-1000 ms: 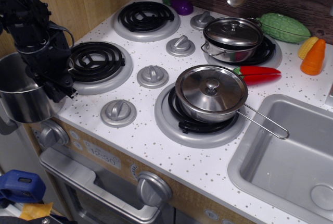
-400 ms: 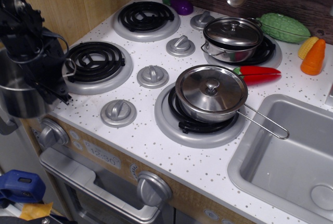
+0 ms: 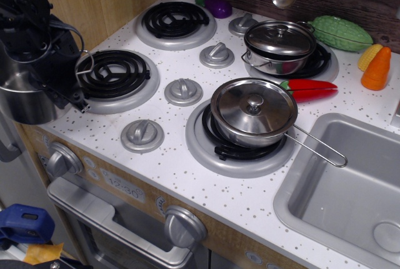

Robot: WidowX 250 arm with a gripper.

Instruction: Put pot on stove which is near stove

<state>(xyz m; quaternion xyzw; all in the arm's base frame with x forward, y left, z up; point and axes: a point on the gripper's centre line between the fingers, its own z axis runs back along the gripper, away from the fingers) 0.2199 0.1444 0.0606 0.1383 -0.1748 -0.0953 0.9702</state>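
Observation:
The shiny steel pot (image 3: 25, 101) hangs at the far left, at the left edge of the stove (image 3: 178, 159), partly cut off by the picture's edge. My black gripper (image 3: 62, 91) is shut on the pot's right rim and holds it off the surface. The pot's thin wire loop handle (image 3: 84, 62) sticks out over the rim of the front-left coil burner (image 3: 119, 76), which is bare. The gripper body hides much of the pot's right side.
A lidded pan with a long wire handle (image 3: 253, 112) sits on the front-right burner. A smaller lidded pot (image 3: 279, 45) sits on the back-right burner. The back-left burner (image 3: 175, 22) is bare. Toy vegetables (image 3: 340, 32) lie at the back right, and a grey sink (image 3: 350, 187) is at the right.
The gripper has lifted the pot and moved it slightly back, towards the front-left burner. Nothing else moved.

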